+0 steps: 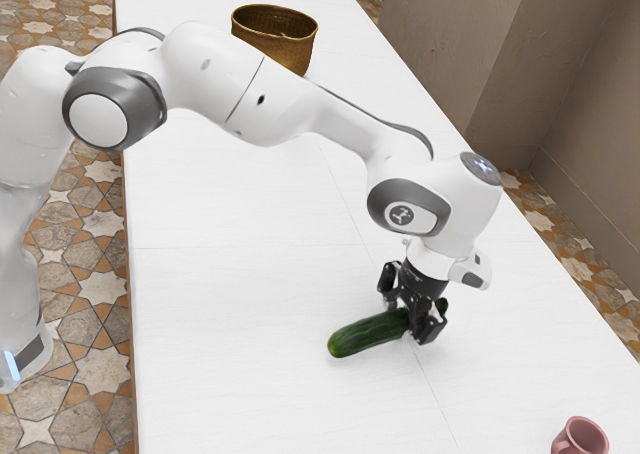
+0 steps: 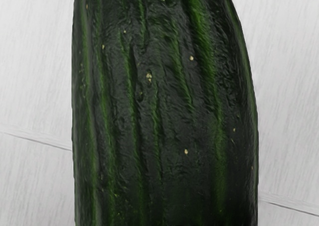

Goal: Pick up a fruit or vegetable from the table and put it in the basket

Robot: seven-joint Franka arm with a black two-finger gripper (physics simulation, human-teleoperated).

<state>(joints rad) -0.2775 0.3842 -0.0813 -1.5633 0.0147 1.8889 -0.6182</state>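
Exterior view: the long white table [image 1: 220, 294] runs beneath everything, and over it reaches the white arm [image 1: 215, 84], bent down toward the work. The woven basket [image 1: 285, 54] stands upright at the table's far end, well apart from the hand. The cucumber [image 1: 365, 336] lies on its side on the tabletop, one end reaching out from under the black gripper [image 1: 409, 320]. The fingers stand apart, one on either side of the cucumber; no firm clamp is evident. Smallest is the pink mug [image 1: 580, 441], near the exterior view's lower right corner.

In the wrist view, the cucumber's dark, ridged skin runs directly under the hand. The step in hand looks to be the grasp. The next move calls for closing squarely across the cucumber's width, then a straight lift before carrying it to the basket.
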